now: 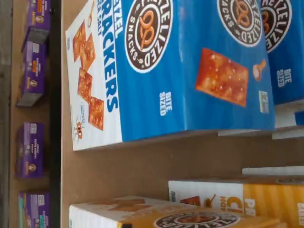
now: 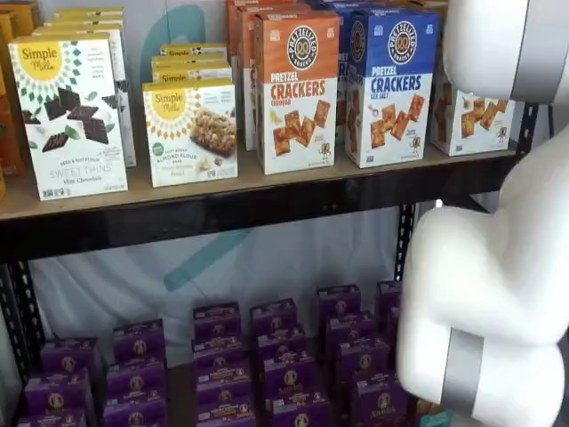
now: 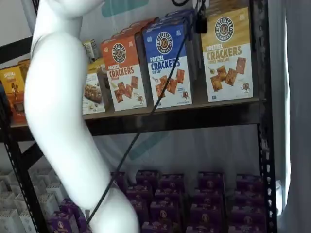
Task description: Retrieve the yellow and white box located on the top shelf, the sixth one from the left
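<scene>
The yellow and white box (image 3: pixel 227 53) stands at the right end of the top shelf (image 3: pixel 194 118), upright, next to the blue box (image 3: pixel 167 63). In a shelf view the arm hides part of the yellow and white box (image 2: pixel 471 120). The wrist view shows its yellow top and white front (image 1: pixel 228 197) across a strip of bare board from the blue box (image 1: pixel 190 66). My gripper (image 3: pixel 200 22) shows only as black fingers hanging from the view's edge, between the tops of the blue and yellow boxes, cable beside it. No gap or grasp can be made out.
An orange box (image 2: pixel 296 89) and white Simple Mills boxes (image 2: pixel 71 116) fill the shelf to the left. Several purple boxes (image 2: pixel 267 365) sit on the lower shelf. My white arm (image 2: pixel 498 267) stands before the shelves. A black upright (image 3: pixel 262 97) borders the yellow box.
</scene>
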Robot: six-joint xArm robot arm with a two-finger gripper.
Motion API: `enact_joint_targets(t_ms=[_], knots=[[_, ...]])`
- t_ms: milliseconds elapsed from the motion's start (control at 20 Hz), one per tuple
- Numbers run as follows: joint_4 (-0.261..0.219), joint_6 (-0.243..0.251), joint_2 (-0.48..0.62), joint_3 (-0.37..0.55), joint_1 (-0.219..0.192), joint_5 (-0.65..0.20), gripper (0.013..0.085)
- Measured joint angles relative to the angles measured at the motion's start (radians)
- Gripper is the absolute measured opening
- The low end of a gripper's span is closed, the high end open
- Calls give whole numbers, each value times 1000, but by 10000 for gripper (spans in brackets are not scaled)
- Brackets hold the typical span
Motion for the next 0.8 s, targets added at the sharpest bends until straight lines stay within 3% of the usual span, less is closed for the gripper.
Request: enact_joint_targets(t_ms=[200, 550, 800], knots=[[-28, 10, 46, -57, 11, 23, 850], [-110, 38, 149, -212, 32, 143, 850], [-153, 43, 185, -266, 43, 186, 850]])
